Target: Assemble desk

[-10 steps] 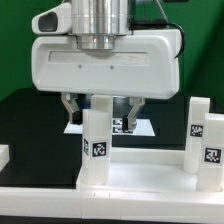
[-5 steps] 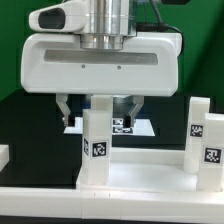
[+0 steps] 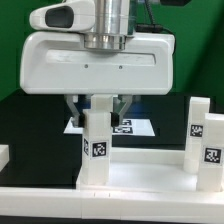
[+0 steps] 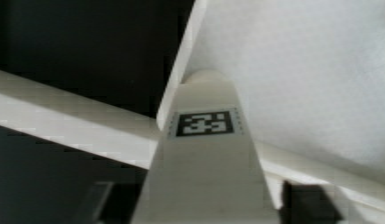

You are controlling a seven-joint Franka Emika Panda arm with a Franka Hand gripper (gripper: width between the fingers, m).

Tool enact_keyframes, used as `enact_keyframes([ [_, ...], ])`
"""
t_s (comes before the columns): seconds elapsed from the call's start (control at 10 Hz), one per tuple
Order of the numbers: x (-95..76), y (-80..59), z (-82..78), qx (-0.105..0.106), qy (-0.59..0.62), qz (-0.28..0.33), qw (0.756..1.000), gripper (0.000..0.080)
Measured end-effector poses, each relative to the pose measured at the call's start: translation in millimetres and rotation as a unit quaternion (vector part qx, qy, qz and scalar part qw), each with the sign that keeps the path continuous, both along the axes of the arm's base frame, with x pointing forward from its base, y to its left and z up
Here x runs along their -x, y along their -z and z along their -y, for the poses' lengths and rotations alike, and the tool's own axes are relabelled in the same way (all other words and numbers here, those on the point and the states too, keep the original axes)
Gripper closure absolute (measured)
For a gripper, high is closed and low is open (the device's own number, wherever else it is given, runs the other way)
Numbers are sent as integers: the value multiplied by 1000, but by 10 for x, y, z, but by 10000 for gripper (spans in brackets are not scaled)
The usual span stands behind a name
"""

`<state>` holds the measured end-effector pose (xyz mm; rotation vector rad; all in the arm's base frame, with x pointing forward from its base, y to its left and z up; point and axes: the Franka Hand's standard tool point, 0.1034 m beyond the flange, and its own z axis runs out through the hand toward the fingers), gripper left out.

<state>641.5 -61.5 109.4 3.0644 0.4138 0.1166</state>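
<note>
A white square-section leg (image 3: 97, 140) with a black-and-white tag stands upright on the white rimmed desk panel (image 3: 135, 172). My gripper (image 3: 100, 107) hangs straight over it, with one finger on each side of the leg's top, close to it. In the wrist view the leg (image 4: 207, 150) fills the space between my dark fingers (image 4: 114, 203), and a thin bright gap shows beside the other finger. The gripper (image 4: 208, 203) looks open around the leg. The panel (image 4: 295, 60) lies behind it.
Two more tagged white legs (image 3: 198, 125) (image 3: 212, 150) stand at the exterior view's right, on the panel's edge. The marker board (image 3: 138, 127) lies on the black table behind the gripper. A small white piece (image 3: 3, 155) shows at the left edge.
The fingers have drawn inward toward the leg's top from both sides. The hand has shifted slightly; the leg has not moved.
</note>
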Motion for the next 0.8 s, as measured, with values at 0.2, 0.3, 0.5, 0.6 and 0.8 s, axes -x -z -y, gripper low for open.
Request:
enact_keyframes([
  [0.2,1,1,0,-1,6,0,1000,509],
  [0.3,1,1,-3,-5,39,1,999,509],
  [0.5,5,5,6,-14,115,4,993,509],
  [0.6,5,5,6,-21,176,6,984,509],
  [0.8,9,7,17,-29,256,9,966,509],
])
